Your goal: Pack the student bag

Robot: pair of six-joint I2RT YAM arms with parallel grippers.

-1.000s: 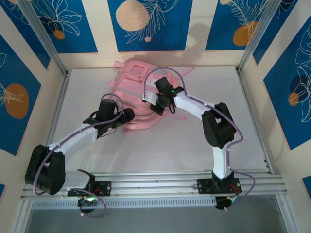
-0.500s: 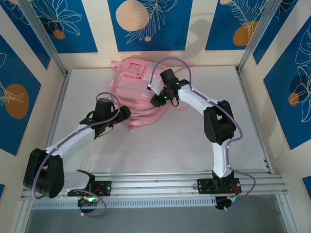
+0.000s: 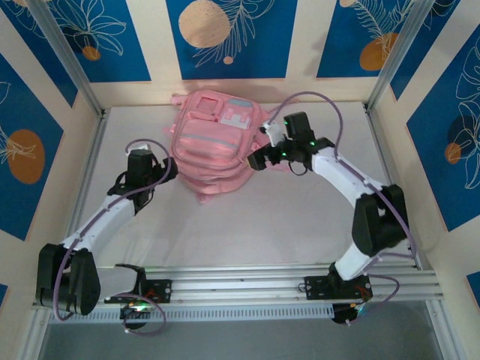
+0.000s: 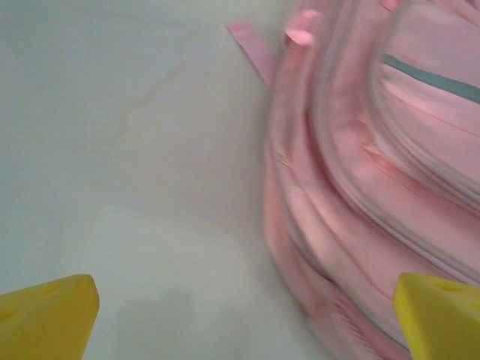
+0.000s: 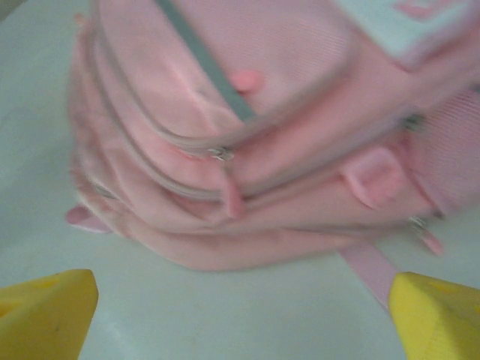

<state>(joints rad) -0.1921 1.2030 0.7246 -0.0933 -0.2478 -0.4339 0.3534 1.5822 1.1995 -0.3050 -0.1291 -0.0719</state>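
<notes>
The student bag (image 3: 214, 139) lies flat at the back middle of the white table, front pockets and white-pink patch facing up. My left gripper (image 3: 171, 169) sits just off its left side, open, with mostly table between its yellow fingertips (image 4: 46, 315); the bag's edge (image 4: 360, 150) runs along its right finger. To the right of the bag, my right gripper (image 3: 253, 160) is open too and apart from the fabric. In the right wrist view the bag (image 5: 262, 90) lies ahead of the gripper (image 5: 241, 315), zips shut.
Thin pink straps trail onto the table from the bag (image 4: 251, 49) (image 5: 371, 266). Aluminium posts (image 3: 82, 75) and patterned walls close in the table on three sides. A metal rail (image 3: 240, 281) runs along the near edge, with bare white table (image 3: 247, 232) in front of the bag.
The bag has stayed near the back wall. Both grippers have opened and drawn away from it, the left arm swinging left and the right arm swinging right.
</notes>
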